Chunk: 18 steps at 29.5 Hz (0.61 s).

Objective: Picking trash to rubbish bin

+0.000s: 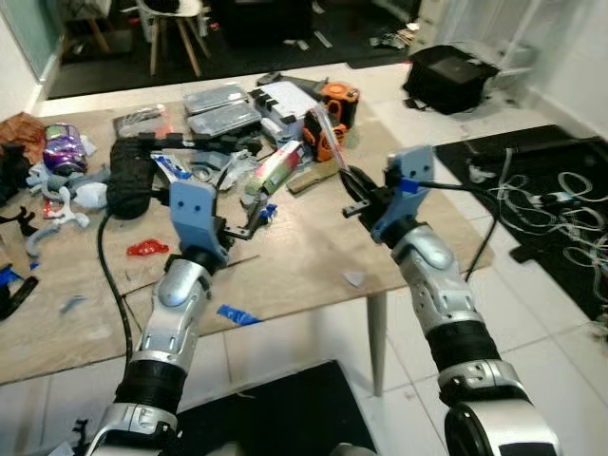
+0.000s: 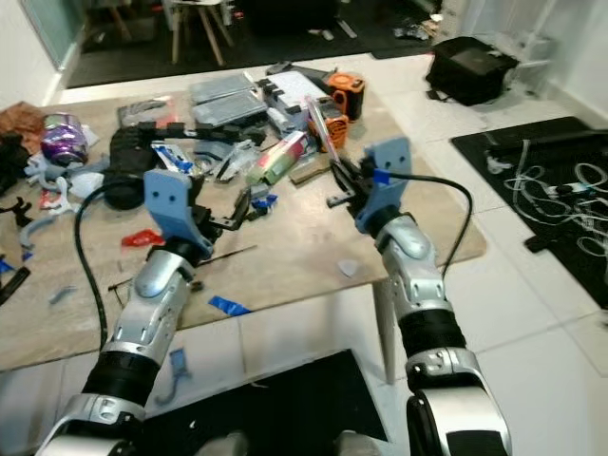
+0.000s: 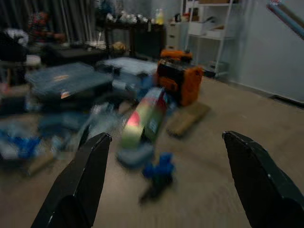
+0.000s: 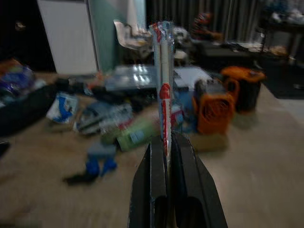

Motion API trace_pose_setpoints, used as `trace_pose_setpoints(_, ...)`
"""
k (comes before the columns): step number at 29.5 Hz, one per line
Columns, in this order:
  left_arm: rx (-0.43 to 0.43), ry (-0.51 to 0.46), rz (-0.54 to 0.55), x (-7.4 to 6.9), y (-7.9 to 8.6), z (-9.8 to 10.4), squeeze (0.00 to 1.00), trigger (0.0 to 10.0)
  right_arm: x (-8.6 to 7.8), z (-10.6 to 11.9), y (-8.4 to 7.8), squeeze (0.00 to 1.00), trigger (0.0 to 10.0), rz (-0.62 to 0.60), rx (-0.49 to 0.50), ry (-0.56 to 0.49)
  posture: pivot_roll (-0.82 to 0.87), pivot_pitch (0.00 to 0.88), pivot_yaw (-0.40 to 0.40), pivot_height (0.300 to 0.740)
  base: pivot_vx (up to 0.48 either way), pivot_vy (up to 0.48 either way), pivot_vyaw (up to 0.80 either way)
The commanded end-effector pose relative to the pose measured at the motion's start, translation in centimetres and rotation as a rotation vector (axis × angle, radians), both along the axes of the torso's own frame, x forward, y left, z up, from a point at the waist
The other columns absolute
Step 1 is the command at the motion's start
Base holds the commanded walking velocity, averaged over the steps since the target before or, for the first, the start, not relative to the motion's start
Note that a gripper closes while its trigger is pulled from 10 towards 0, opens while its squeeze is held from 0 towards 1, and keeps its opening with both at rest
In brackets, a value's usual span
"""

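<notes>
Right claw (image 1: 350,180) pinches wrapper (image 4: 164,95) above table (image 1: 313,256); left claw (image 3: 166,185) spread.

Head views evenly lit; wrist views dim, motion-blurred

A light wooden desk (image 1: 313,256) with a pale slanted leg fills the middle of the head views, standing on a floor of large white glossy tiles (image 1: 560,380). At six o'clock a black rectangular mat (image 1: 275,413) lies on the tiles just under the desk's near edge. At three o'clock a second dark mat (image 1: 546,204) carries a tangle of white cables (image 1: 556,204). At one o'clock a black soft bag (image 1: 446,76) sits on the tiles. Toward twelve o'clock the floor turns dark, and a white chair with splayed wooden legs (image 1: 176,28) stands there. The left wrist view shows a white metal shelving unit (image 3: 213,33) against a pale grey wall (image 3: 266,52).
</notes>
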<state>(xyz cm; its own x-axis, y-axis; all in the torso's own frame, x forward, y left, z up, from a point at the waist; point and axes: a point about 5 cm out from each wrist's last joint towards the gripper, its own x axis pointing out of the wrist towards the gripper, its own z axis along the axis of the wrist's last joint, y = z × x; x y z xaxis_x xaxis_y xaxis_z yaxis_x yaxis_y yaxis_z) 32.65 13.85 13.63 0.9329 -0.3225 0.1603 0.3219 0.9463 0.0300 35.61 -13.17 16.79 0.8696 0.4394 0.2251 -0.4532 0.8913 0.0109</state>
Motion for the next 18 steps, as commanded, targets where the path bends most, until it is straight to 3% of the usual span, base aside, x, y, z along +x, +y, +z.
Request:
trace_pose_setpoints(1,0.01,0.01,0.007,-0.11,0.27,-0.39,0.0,10.0,-0.1,-0.07,0.85,0.0,10.0,0.026,0.005,-0.001,0.03,0.0,-0.027,0.74,-0.319,0.0,0.0)
trace_pose_setpoints(18,0.014,0.012,-0.005,-0.13,0.26,-0.6,0.0,10.0,-0.11,-0.2,0.92,0.0,10.0,0.029,0.005,0.0,0.03,0.0,-0.032,0.74,-0.321,0.0,0.0)
